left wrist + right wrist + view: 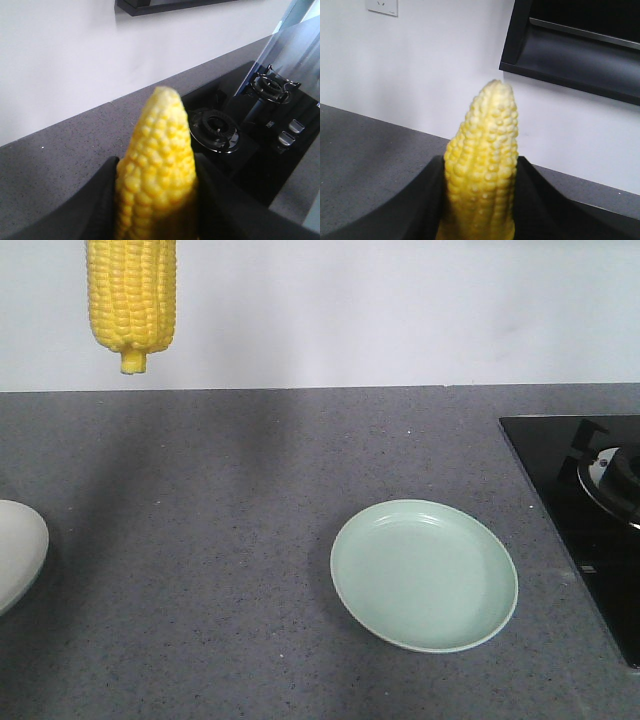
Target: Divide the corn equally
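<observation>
I find the left tool (156,167) clenched on a cob (159,135), tip forward. The right tool (480,167) grips a second cob (484,135) likewise. Front view: one cob (131,290) hangs stem-down, high above the desk (200,540), well apart from the green plate (424,575).

A dark grey speckled desk (200,560) fills the lower part of the front view and meets a plain white wall (400,310) in a straight line. A glossy black cooktop (585,540) is set into the desk at the right edge. The left wrist view shows its two burners and silver knobs (296,126). In the right wrist view, a white socket plate (382,6) sits upper left and a black wall-mounted unit (580,50) upper right. The light is soft and even.
</observation>
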Controlling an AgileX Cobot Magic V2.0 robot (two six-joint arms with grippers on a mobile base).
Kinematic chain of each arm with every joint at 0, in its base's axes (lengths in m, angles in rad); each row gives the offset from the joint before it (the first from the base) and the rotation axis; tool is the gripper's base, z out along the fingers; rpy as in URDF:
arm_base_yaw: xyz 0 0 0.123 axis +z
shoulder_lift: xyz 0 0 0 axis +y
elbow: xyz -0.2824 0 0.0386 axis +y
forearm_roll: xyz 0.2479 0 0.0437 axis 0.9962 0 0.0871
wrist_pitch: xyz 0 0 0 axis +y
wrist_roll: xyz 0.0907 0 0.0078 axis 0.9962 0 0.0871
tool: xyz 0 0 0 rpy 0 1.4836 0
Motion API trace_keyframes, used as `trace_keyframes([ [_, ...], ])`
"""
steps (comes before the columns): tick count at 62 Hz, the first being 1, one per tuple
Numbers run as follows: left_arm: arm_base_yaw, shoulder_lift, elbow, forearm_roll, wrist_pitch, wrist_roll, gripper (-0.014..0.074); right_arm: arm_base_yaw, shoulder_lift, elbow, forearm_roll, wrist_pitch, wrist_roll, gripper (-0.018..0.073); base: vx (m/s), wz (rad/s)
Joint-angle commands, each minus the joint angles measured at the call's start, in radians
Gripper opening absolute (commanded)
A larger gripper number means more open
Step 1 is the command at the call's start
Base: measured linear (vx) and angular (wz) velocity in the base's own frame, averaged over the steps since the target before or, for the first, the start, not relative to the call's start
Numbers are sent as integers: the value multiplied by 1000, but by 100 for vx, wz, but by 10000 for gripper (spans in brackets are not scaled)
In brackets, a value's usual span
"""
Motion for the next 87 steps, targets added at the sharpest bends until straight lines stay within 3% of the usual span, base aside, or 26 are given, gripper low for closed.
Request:
trace_keyframes([
  [1, -2, -38, -22, -39, -37, -12, -6, -6, 1, -15, -3, -82, -4, -4, 3, -1],
  [87, -2, -38, -22, -39, -37, -12, -6, -6, 1, -15, -3, -82, -4, -4, 1, -1],
])
